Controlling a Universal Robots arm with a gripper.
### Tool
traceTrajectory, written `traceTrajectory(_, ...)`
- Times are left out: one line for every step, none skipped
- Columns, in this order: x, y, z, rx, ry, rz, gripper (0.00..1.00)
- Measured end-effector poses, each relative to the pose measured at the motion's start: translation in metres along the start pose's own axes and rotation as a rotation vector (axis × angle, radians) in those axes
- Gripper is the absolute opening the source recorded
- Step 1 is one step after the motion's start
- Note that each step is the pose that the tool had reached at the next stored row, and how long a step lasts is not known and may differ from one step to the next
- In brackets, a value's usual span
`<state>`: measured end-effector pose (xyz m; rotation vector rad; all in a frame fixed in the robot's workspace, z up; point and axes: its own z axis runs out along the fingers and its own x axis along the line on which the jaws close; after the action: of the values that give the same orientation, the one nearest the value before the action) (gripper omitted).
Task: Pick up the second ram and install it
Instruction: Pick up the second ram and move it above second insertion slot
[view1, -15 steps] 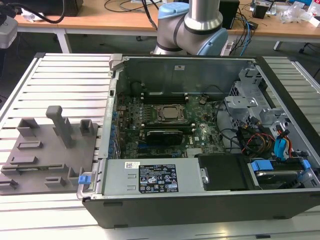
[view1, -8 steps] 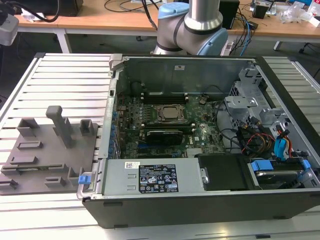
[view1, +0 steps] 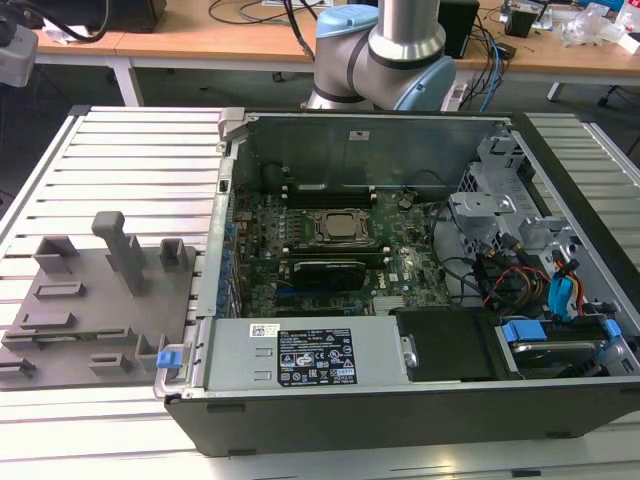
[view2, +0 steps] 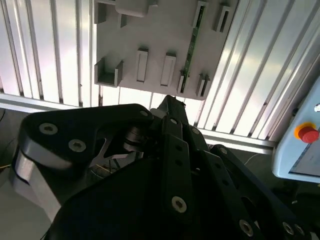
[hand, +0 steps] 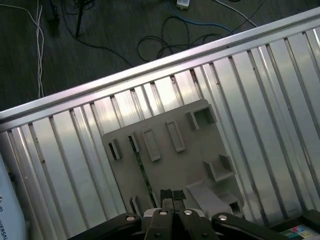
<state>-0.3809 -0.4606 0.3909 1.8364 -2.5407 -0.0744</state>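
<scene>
The second ram is a thin green stick standing on edge in a slot of the grey fixture plate. In the second wrist view the ram runs along the plate near its edge. My gripper hangs well above the plate, beside the stick's line, and touches nothing. Its two black fingertips are pressed together with nothing between them. In the second wrist view the gripper shows as a dark body tapering to a tip over the plate's edge.
In the exterior view the grey fixture plate lies on the ribbed aluminium table, to the left of the open computer case. Inside are the CPU socket, long black slots, cables and drive bays.
</scene>
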Motion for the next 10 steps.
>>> traceTrajectory(0.0, 0.0, 0.0, -0.0003, 0.0004, -0.013, 0.11)
traceTrajectory(0.0, 0.0, 0.0, -0.0006, 0.001, -0.025, 0.11)
traceTrajectory(0.0, 0.0, 0.0, -0.001, 0.0017, -0.042, 0.11)
traceTrajectory(0.0, 0.0, 0.0, -0.0012, 0.0023, -0.054, 0.11)
traceTrajectory(0.0, 0.0, 0.0, -0.0017, 0.003, -0.073, 0.11)
traceTrajectory(0.0, 0.0, 0.0, -0.0019, 0.0034, -0.081, 0.11)
traceTrajectory(0.0, 0.0, 0.0, -0.002, 0.0037, -0.088, 0.11)
traceTrajectory(0.0, 0.0, 0.0, -0.0023, 0.0043, -0.1, 0.11)
traceTrajectory(0.0, 0.0, 0.0, -0.0024, 0.0048, -0.11, 0.11)
traceTrajectory(0.0, 0.0, 0.0, -0.0025, 0.0049, -0.11, 0.11)
